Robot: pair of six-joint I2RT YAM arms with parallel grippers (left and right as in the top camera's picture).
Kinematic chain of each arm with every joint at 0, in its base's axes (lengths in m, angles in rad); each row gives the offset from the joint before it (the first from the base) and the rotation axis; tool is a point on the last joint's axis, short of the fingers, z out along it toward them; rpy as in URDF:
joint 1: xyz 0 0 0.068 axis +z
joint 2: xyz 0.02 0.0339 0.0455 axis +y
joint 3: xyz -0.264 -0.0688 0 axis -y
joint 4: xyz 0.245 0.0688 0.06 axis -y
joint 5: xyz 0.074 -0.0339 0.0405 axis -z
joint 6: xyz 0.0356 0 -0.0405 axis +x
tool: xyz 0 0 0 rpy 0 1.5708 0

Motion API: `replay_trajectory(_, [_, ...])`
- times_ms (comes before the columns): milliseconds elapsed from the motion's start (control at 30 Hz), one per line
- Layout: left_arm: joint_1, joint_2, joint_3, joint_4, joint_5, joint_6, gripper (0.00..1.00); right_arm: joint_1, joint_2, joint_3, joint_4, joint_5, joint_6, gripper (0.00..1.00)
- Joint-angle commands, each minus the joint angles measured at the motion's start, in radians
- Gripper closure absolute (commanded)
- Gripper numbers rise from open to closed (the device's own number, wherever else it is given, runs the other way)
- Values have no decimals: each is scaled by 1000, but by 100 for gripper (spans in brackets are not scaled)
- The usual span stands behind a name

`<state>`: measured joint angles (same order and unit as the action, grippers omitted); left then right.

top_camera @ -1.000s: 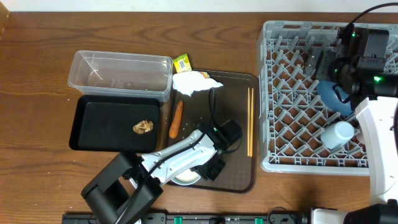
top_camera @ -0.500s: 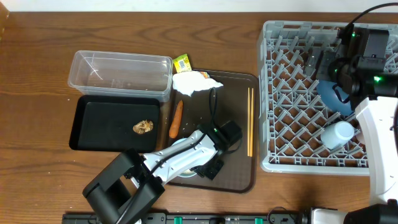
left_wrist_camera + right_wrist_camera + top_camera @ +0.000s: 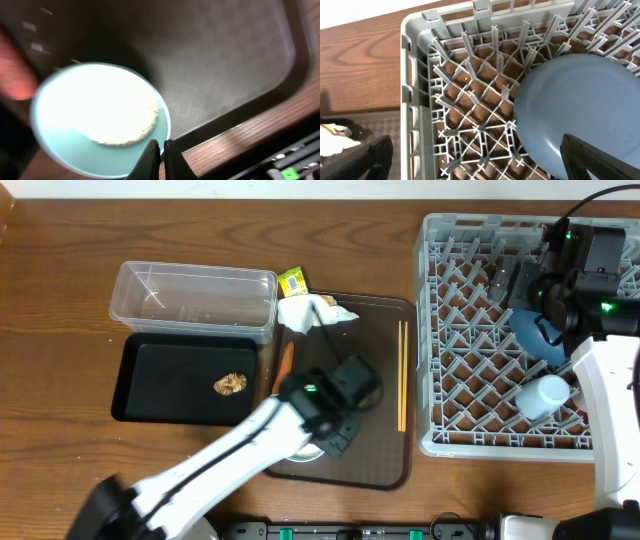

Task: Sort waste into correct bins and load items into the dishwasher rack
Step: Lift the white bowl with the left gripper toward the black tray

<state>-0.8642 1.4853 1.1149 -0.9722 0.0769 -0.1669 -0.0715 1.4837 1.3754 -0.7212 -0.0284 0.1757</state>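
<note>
- Nearest, at the front of the brown serving tray (image 3: pixel 385 455): left hand (image 3: pixel 161 150), pinched shut on the rim of the small blue cup (image 3: pixel 75 145), with a patch of white rice (image 3: pixel 107 117) inside.
- To the right, in the near part of the grey dishwasher rack (image 3: pixel 470 390): white bowl (image 3: pixel 545 395) on its side among the pegs.
- To the left on the table (image 3: pixel 60 280): shallow black tray (image 3: pixel 165 375), with brown food scraps (image 3: pixel 231 384) in its right half.
- Between black tray and left arm: orange carrot (image 3: pixel 285 360), partly hidden under the arm.
- Along the right side of the serving tray: two chopsticks (image 3: pixel 402 375), side by side.
- Farther back in the rack: large blue plate (image 3: pixel 580 110), leaning on the pegs.
- At the serving tray's far left corner: crumpled white tissue (image 3: pixel 305 312).
- Behind the black tray, touching it: clear tub (image 3: pixel 195 298).
- Just beside the tub's far right corner: yellow-green packet (image 3: pixel 292 281).
- Farthest, above the rack: right hand (image 3: pixel 477 145), spread wide, holding nothing.
</note>
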Motion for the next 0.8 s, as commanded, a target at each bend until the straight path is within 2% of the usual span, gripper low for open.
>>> replay_trajectory(0, [66,-82,15,-6,31,18,94,8,-6,10,-1,-6,11,1])
replay_trajectory(133, [89,-92,13,-6,68,25,94,8,-6,10,-1,-6,11,1])
replay_trajectory(233, [47,-55,-3,-7,64,25,88,8,-6,10,-1,-6,11,1])
replay_trajectory(267, [29,-38,-9,-7,55,24,83,8,-6,10,-1,-6,11,1])
replay_trajectory(333, [-14,10,-17,-7,11,24,64,8,-6,10,-2,-6,11,1])
replay_trajectory(433, [-63,87,-18,-5,-36,23,51,8,-6,10,-1,-6,11,1])
replay_trajectory(767, [-108,303,-18,-13,-39,24,51,8,-6,10,-2,-6,11,1])
